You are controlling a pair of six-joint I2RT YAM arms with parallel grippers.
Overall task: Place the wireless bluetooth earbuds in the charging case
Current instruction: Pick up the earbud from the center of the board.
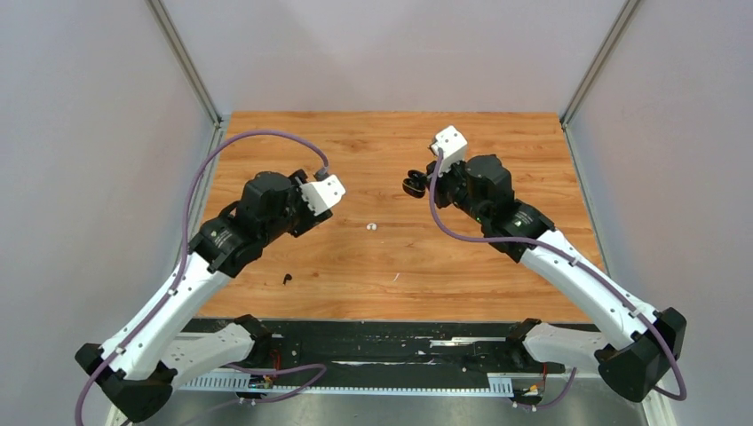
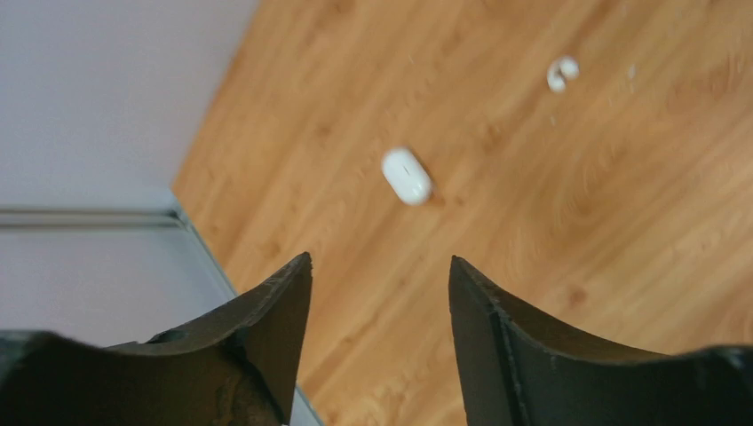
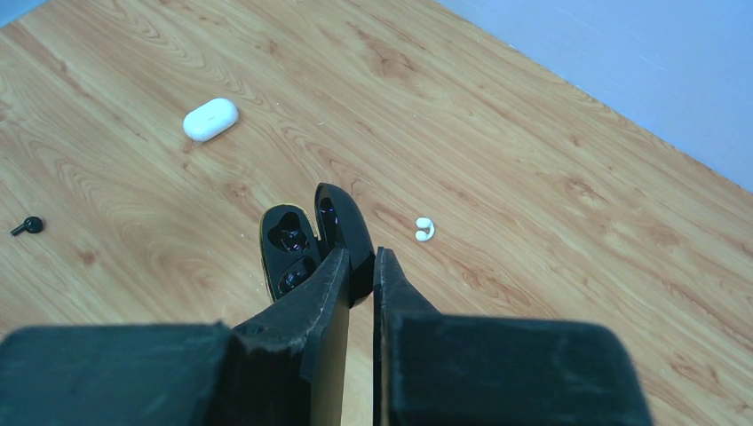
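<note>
Currently the right end effector [image 3: 361, 259] is clamped on the lid of the open black charging case [image 3: 293, 244]; whether its sockets hold anything is hard to tell. The left end effector [image 2: 380, 262] hangs wide open and empty over a blurred white case [image 2: 407, 175], which is hidden in the top view. One white earbud [image 3: 424, 229] and one black earbud [image 3: 27, 225] lie loose on the worktop [image 3: 550, 177].

Left wrist view: blur softens the white charging case [image 2: 407, 176] and the white earbud [image 2: 562, 73] beyond any detail. Top view: the black earbud [image 1: 287, 279] is a mere speck. Right wrist view: the right gripper [image 3: 362, 263] hides the lower end of the black charging case [image 3: 289, 238], whose wells are too dark to judge.
</note>
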